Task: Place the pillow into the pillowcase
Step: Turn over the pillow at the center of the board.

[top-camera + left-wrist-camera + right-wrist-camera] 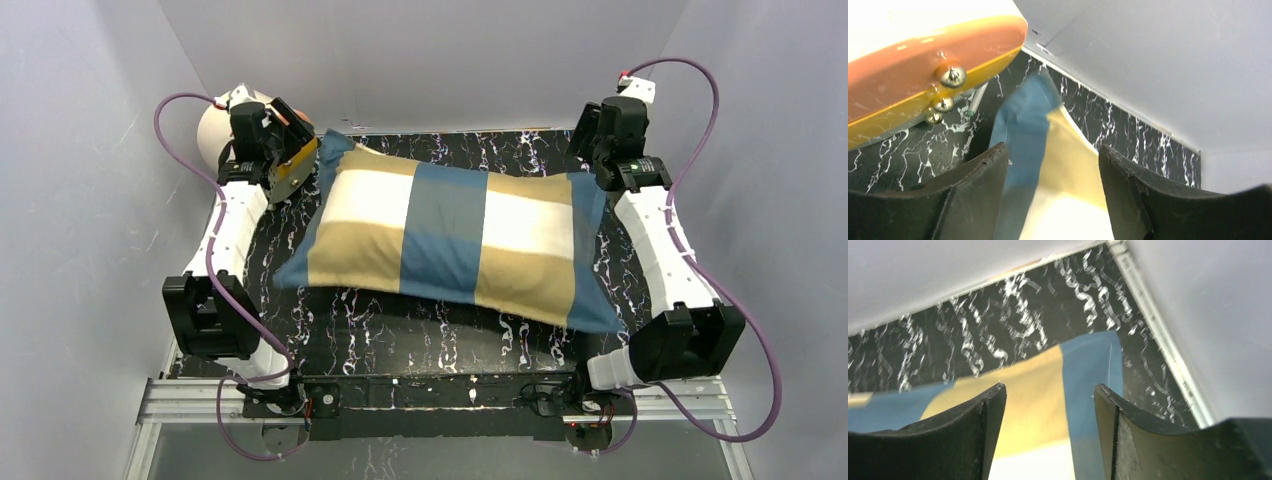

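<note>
Pillowcase: a thin fabric pillowcase (450,235) in big blue, tan and cream blocks is in the air over the middle of the table. Its long side runs left to right, with the right end slanted a little nearer the arm bases.
Fill: it is plump and rounded along its whole length (whatever fills it is covered by the cloth).
Left gripper: the left gripper (1053,155) is at the case's far-left corner. Its black jaws stand well apart with nothing pinched between them. The blue corner and a tan block show through the gap, lying lower than the jaws. I cannot tell whether they touch the cloth.
Right gripper: the right gripper (1048,390) is at the far-right corner. Its jaws are also spread and hold nothing. The blue edge strip and a tan block lie under the gap.
Table: a black marble-look table (400,340) with white veins, and the case is dropping towards it.
Beside the left gripper: a glossy cream-and-orange object (923,50) with metal screws sits just off the case's corner.
Surround: pale grey walls (420,60) close in the back and sides.
</note>
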